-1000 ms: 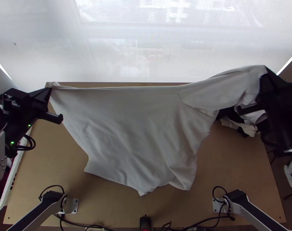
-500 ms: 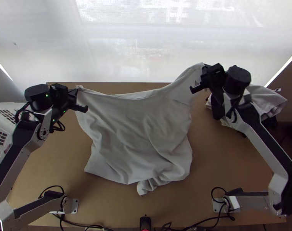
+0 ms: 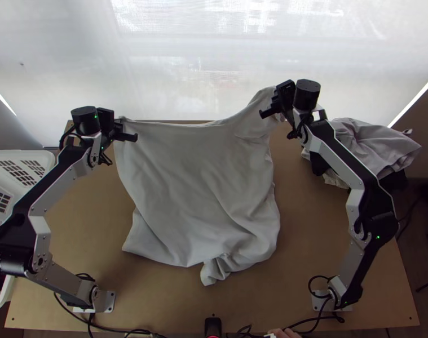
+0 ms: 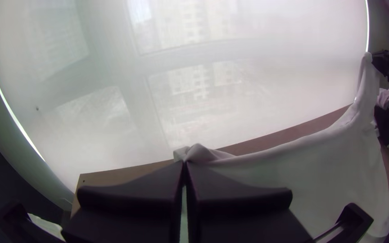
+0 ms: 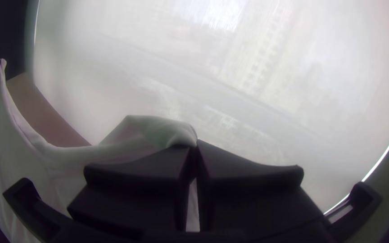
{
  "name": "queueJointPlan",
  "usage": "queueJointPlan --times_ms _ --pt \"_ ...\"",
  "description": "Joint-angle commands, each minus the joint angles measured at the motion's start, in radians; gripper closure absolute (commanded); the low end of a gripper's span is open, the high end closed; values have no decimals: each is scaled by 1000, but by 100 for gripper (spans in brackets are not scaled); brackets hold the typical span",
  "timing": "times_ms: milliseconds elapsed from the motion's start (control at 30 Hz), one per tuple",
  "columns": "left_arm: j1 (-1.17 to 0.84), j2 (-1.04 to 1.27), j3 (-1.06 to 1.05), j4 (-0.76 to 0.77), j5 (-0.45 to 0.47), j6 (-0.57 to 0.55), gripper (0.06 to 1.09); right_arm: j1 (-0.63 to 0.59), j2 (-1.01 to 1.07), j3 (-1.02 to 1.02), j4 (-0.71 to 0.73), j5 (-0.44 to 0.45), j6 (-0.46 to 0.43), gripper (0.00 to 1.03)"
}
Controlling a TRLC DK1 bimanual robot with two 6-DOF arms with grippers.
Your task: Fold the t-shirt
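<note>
The grey-white t-shirt [image 3: 197, 186] hangs by its far corners, its upper edge sagging along the far side of the wooden table [image 3: 321, 248]; the near part lies on the wood, rumpled at the hem. Wood shows on both sides and nearer the bases. The left gripper [image 3: 120, 120] and right gripper [image 3: 274, 101] each clench a corner, their arms bent outward at the elbows. A laundry basket [image 3: 49, 158] stands at the left, piled clothes [image 3: 371, 143] at the right.

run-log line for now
left end effector: shut on t-shirt; right end effector: shut on t-shirt; t-shirt: strung between both, near edge bunched; fold: pending
</note>
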Motion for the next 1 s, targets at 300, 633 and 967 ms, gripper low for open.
queueJointPlan --times_ms 300,633,967 --pt "8 428 304 39 -26 -74 105 -41 341 315 -6 4 39 100" --pt "28 596 466 51 -46 -76 105 -42 520 550 -11 21 46 100" --pt "32 695 568 47 -59 -82 105 -35 543 564 -9 26 83 100"
